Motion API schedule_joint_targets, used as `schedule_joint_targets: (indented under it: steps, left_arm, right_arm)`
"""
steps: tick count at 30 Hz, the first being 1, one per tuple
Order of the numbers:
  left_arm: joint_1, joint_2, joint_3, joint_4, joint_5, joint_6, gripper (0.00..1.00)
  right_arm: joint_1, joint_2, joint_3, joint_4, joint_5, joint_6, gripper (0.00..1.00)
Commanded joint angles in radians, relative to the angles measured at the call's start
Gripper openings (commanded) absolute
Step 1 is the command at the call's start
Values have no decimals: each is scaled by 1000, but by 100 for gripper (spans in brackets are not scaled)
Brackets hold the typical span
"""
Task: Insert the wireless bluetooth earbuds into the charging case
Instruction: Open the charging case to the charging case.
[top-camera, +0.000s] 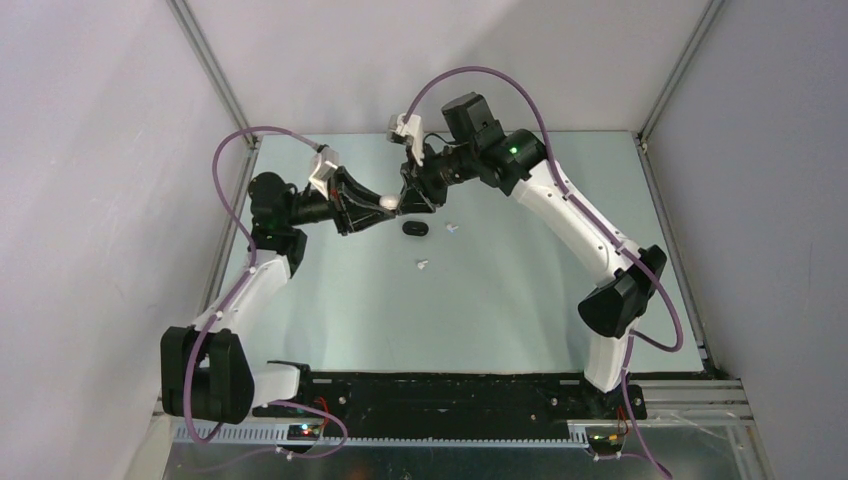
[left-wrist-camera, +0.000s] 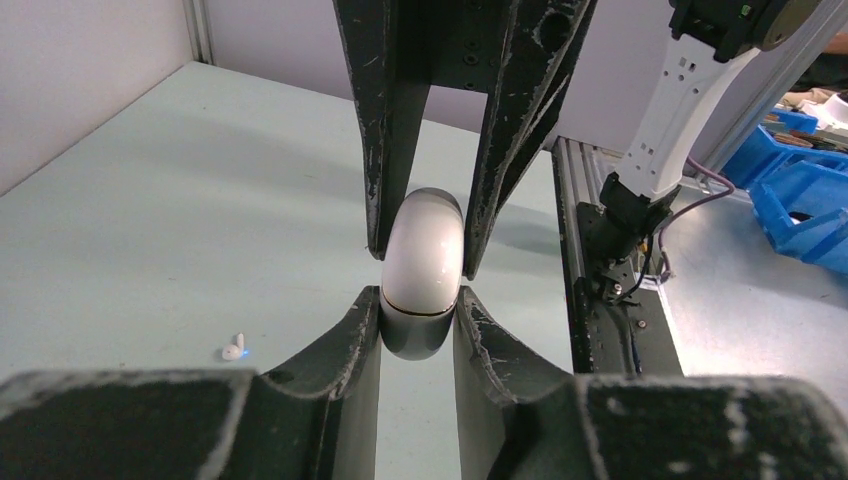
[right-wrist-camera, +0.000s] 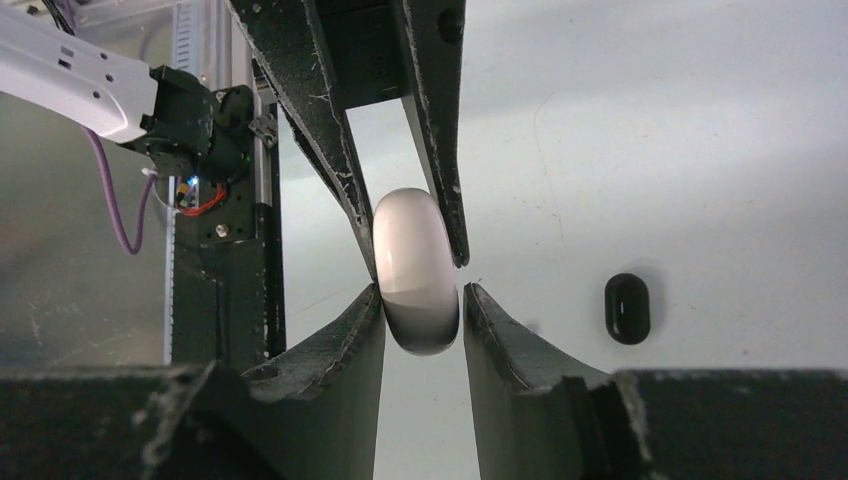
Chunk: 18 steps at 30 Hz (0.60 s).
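- The small white rounded plastic charging case (left-wrist-camera: 422, 250) is off the pale green surface (top-camera: 500, 310), held in the air near the black oval pebble-like object (top-camera: 416, 229), beyond it and to its left. Its seam shows only as a thin line, so the lid looks closed.
- The left tool (left-wrist-camera: 420, 322) is clamped on the charging case, a finger pressed to each side.
- The right tool (right-wrist-camera: 422, 312) straddles the case's other end; I cannot tell whether it grips or stands just clear.
- Neither of the two tiny white plastic earbuds is in. One earbud (top-camera: 452, 228) lies just right of the black oval object, the other earbud (top-camera: 422, 265) near it on the robot's side.
- By my judgement only the pick-up is done; opening the lid and seating both earbuds are left.
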Motion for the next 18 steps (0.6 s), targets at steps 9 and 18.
schedule_joint_targets:
  steps: [9,18]
  left_arm:
    - [0,-12,22,-3,63,62,0]
    - [0,-13,27,-20,60,80,0]
  right_arm:
    - [-60,38,38,127,-71,186,40]
    - [-98,60,36,176,-120,294,50]
